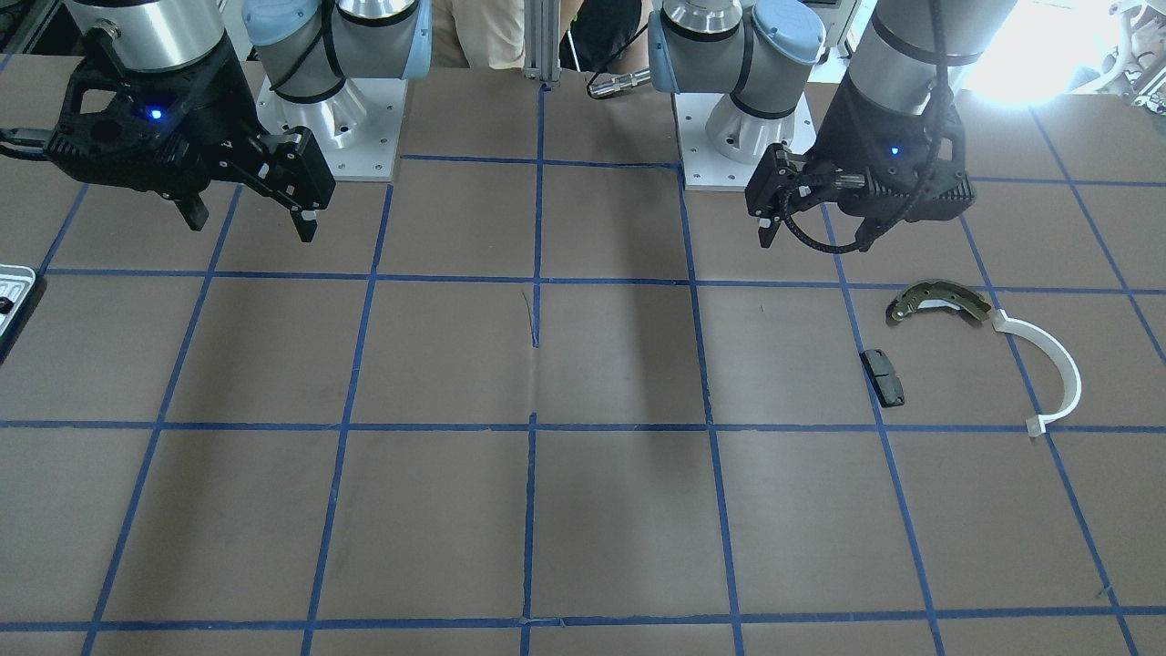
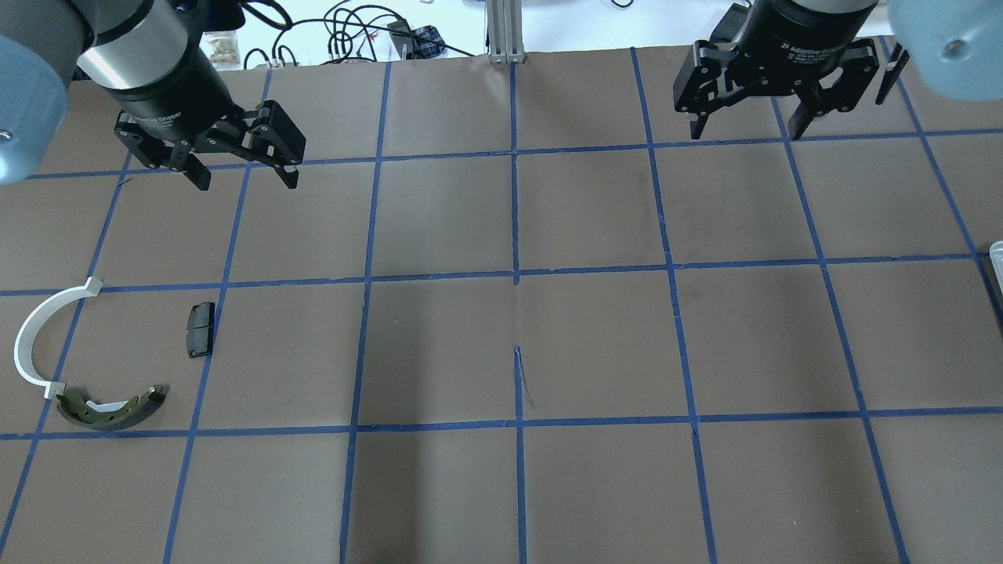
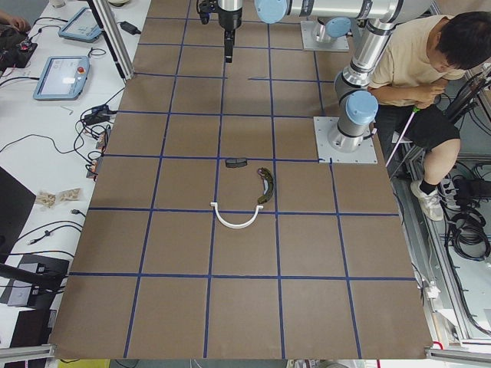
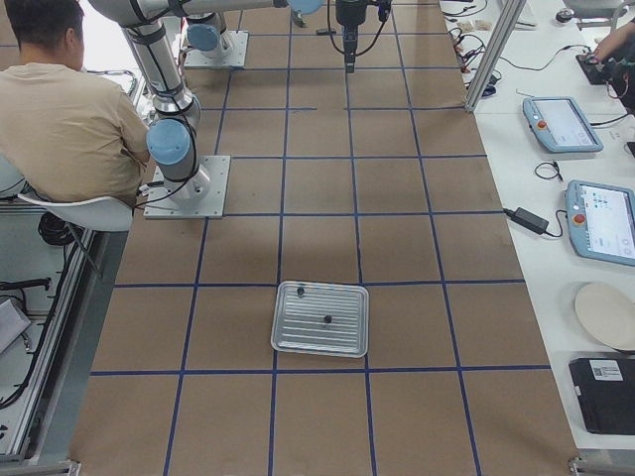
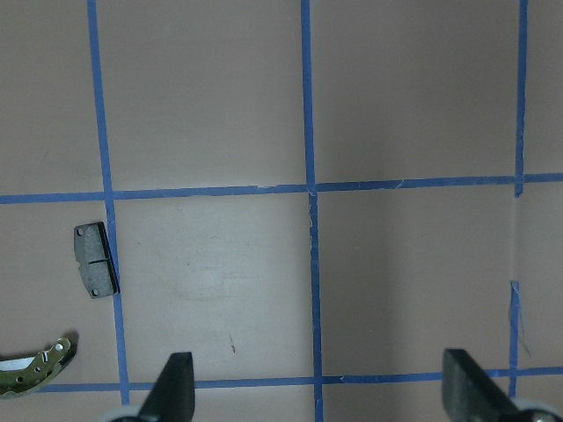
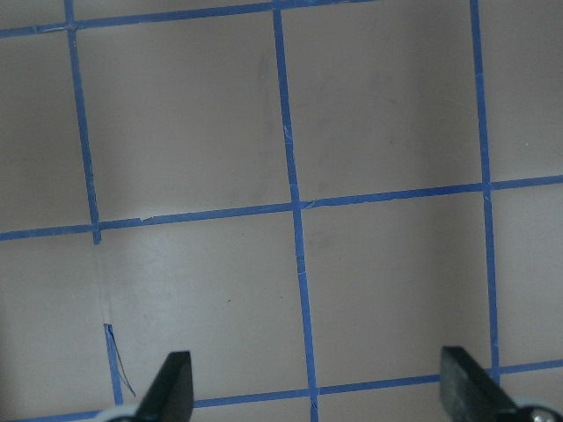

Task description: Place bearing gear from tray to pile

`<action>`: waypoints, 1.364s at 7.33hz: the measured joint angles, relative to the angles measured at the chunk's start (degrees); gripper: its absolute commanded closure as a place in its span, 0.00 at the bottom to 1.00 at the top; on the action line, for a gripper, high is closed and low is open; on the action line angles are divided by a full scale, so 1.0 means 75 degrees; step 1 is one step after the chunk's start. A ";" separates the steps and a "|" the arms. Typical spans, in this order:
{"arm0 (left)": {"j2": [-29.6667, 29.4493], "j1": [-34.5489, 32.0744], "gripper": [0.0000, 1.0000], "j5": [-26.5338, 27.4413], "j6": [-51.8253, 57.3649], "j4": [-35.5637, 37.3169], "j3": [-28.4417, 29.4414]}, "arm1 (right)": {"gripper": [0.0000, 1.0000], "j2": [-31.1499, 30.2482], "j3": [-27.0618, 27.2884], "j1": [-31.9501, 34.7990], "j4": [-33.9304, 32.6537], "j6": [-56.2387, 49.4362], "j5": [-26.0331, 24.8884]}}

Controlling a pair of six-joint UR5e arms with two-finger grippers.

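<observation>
The tray [image 4: 317, 353] lies on the table at the robot's right end; its corner shows in the front view [image 1: 20, 278] and the overhead view [image 2: 997, 252]. Two small dark round pieces [image 4: 301, 292] [image 4: 326, 319] lie in it; I cannot tell which is the bearing gear. The pile is at the left end: an olive brake shoe [image 2: 110, 409], a white arc [image 2: 31, 345] and a black pad [image 2: 200, 329]. My left gripper [image 2: 239, 176] hangs open and empty beyond the pile. My right gripper [image 2: 744, 129] hangs open and empty, well away from the tray.
The two arm bases [image 1: 332, 128] [image 1: 742, 137] stand at the robot's edge of the table. A seated person [image 3: 414, 61] is beside the bases. A bench with tablets [image 4: 585, 169] and cables runs along the table's far side, opposite the arm bases. Blue tape lines grid the brown tabletop.
</observation>
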 measured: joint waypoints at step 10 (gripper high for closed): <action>0.0011 -0.0024 0.00 0.0016 -0.0039 0.0007 -0.0010 | 0.00 -0.0064 -0.0223 -0.1785 0.0522 -0.1718 -0.0336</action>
